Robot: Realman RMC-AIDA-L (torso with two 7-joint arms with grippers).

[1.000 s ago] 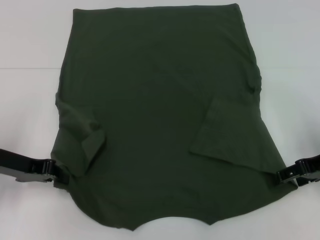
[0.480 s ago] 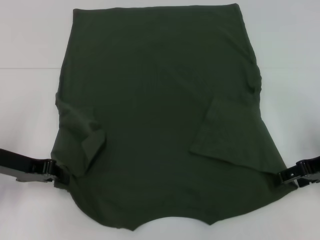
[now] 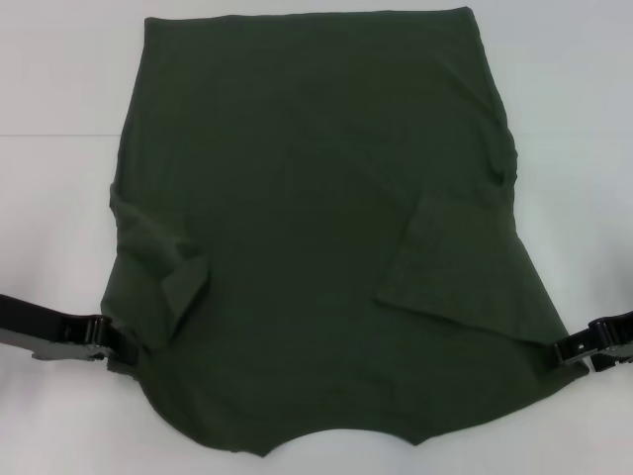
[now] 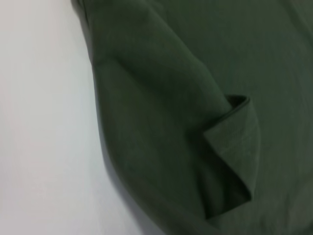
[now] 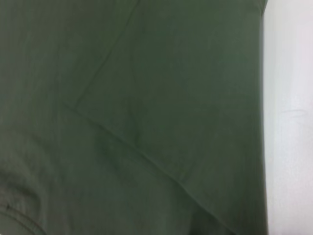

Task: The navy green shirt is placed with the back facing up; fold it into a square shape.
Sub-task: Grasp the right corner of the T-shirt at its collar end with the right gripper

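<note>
Lengthwise, navy green shirt (image 3: 316, 228) collar nearest the robot, left hand pinching its near left corner, right hand open at its near right corner.

Head view evenly lit from above, bright and diffuse; white table (image 3: 59, 119) washed toward pale grey, no glare spots seen. Soft, short shadows cast beneath near hem of navy green shirt (image 3: 316, 198) and under folded sleeves. Cloth rendered dark, weave detail lost. Slight softness noted toward frame corners. Left wrist view blurred throughout; faint shadow band seen along cloth edge. Right wrist view likewise out of focus, fold lines smeared, table strip overexposed.
</note>
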